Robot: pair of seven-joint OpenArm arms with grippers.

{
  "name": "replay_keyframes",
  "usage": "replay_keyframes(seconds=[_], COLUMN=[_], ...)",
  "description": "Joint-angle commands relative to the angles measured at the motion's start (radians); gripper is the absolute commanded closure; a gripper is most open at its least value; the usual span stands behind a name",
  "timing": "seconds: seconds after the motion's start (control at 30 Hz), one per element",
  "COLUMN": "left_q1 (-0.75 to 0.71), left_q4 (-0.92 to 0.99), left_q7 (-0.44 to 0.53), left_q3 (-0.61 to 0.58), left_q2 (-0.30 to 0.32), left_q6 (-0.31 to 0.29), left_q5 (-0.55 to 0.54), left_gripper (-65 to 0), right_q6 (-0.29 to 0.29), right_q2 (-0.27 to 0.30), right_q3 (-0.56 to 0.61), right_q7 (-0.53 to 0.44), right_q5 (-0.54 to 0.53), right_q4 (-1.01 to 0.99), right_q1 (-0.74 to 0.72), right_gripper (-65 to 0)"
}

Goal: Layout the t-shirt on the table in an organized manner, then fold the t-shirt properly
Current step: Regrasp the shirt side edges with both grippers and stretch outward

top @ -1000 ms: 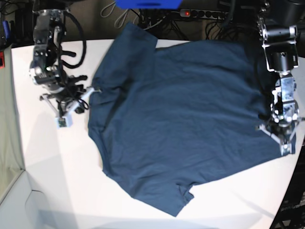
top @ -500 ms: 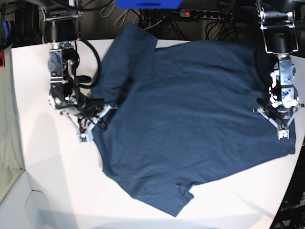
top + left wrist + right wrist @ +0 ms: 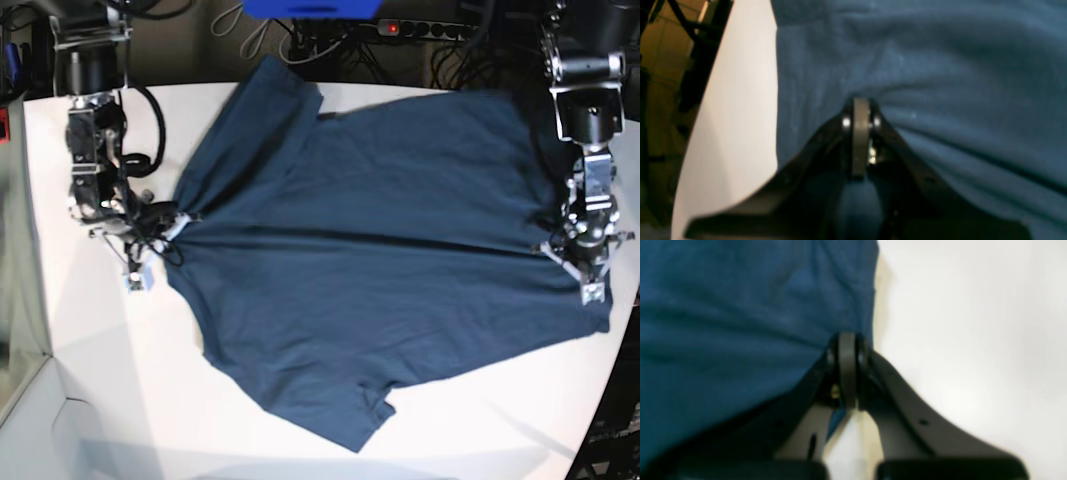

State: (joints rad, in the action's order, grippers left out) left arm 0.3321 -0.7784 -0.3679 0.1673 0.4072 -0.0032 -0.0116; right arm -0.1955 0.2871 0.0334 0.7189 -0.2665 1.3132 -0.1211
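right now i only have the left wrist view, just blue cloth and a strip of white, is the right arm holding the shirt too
Observer: Yes. The right gripper is shut on the t-shirt at its edge, white table beside it.
Operator: how is the shirt lying overall
Observer: In the base view it is spread across the table, pulled between the right gripper and the left gripper, with creases running between them.
Operator: any part still messy
Observer: The sleeve at the near edge still looks rumpled.

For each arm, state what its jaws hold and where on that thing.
Both hold the t-shirt: the right gripper pinches its neck-side edge, the left gripper its opposite edge.
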Motion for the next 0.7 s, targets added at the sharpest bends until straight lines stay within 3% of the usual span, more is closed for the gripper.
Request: replay_keyframes(seconds=[0.0,0.17,0.33,0.57,0.67], left_q1=[0.054,0.161,0.180,-0.028,-0.164], left_q4=[0.014,0.095,-0.006,-0.392,-0.585], left_q7=[0.028,0.109,0.106,-0.158,-0.279], left_q3=[-0.033,-0.157,-0.167,-0.124,-0.036], left_q2=[0.009,0.011,0.009,0.006,-0.044], left_q6=[-0.002,-0.002,-0.001,0.001,-0.001], left_q5=[-0.001,-0.003,-0.009,-0.046,-0.109], left_gripper=[-0.4,-0.4,-0.4,-0.4,-0.4], right_q6=[0.011,0.011,0.011,0.011,0.011], right_q2=[0.027,0.082,0.080,0.021,-0.002], right_q3=[-0.007,-0.016,-0.108,-0.115,-0.114], right_q7=[0.017,-0.020,-0.003,0.063,0.067], right_q5=[0.032,0.031,0.029,0.031,0.031], right_q4=[-0.011,-0.025,0.104,0.305,0.308], right_q1=[-0.005,-0.002,0.019,0.042,0.033], right_gripper=[0.0,0.0,0.0,0.0,0.0])
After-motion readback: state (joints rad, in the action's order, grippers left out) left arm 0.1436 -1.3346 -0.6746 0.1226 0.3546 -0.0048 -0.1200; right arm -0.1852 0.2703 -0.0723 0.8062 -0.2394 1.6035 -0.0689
